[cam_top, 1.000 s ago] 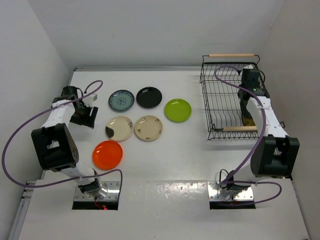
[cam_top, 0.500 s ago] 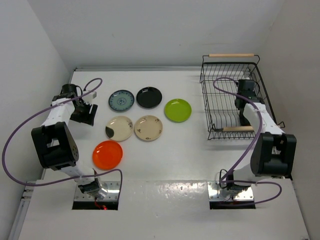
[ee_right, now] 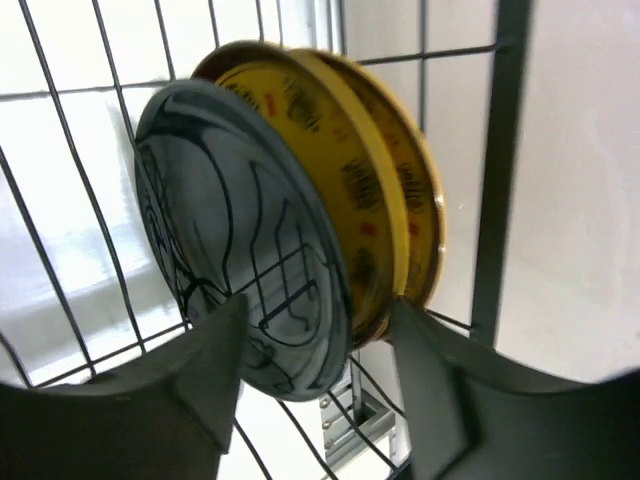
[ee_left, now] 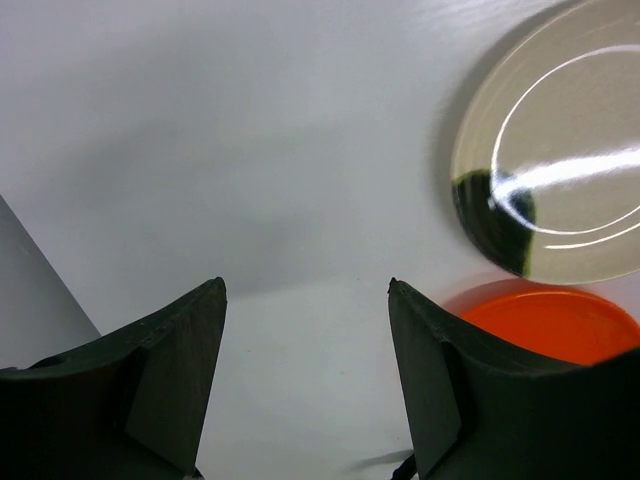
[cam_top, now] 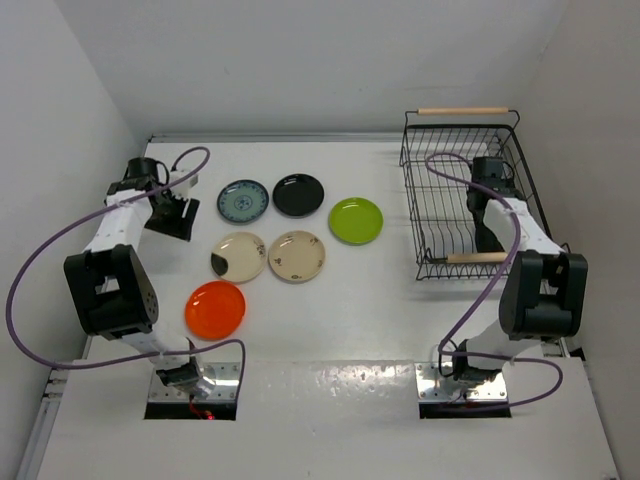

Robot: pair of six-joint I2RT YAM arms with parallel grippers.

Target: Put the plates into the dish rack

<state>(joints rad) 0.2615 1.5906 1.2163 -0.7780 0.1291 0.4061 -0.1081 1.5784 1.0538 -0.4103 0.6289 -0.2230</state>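
Note:
The dish rack [cam_top: 463,110] stands at the far right. Inside it a glossy black plate [ee_right: 250,250] leans on edge against two brown-and-yellow plates [ee_right: 375,190]. My right gripper [ee_right: 320,302] is open, its fingers [ee_right: 215,360] either side of these plates' lower edges. From above, the right gripper [cam_top: 488,228] is low in the rack. Six plates lie flat on the table: teal patterned [cam_top: 243,201], black [cam_top: 298,194], lime green [cam_top: 355,220], cream with a black patch [cam_top: 238,256], cream [cam_top: 297,256] and orange-red [cam_top: 215,309]. My left gripper [cam_top: 172,218] hangs open and empty left of them.
The left wrist view shows bare table between the open left gripper's [ee_left: 306,285] fingers, with the patched cream plate [ee_left: 560,180] and the orange-red plate [ee_left: 560,325] to the right. A side wall [cam_top: 60,150] runs close along the left arm.
The right gripper has opened and let go of the black plate, which now stands in the rack. The left gripper drifted a little toward the far side.

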